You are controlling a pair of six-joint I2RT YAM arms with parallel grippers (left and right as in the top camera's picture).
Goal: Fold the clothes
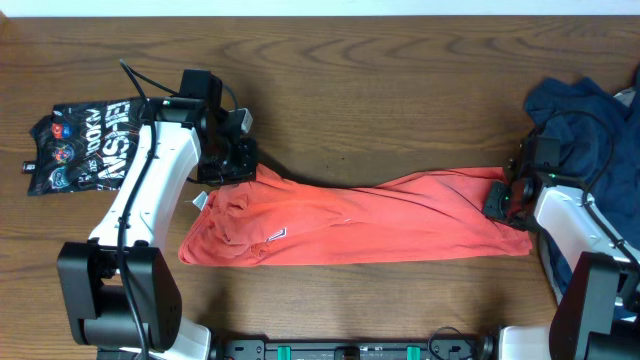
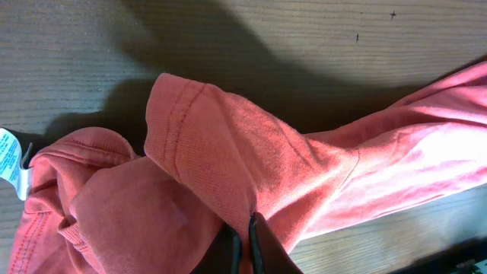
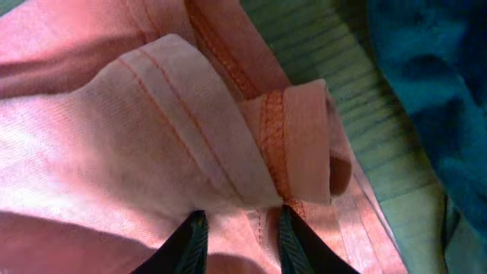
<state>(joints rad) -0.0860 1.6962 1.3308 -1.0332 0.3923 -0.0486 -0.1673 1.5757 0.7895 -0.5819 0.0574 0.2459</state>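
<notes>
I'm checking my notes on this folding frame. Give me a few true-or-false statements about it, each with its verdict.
1. The T-shirt stretches from the left gripper to the right gripper. True.
2. The snack bag lies on the T-shirt. False: it lies on the table, apart from the T-shirt.
3. A dark blue garment lies near the right gripper. True.
4. The left gripper is open over bare wood. False: it pinches T-shirt fabric.
</notes>
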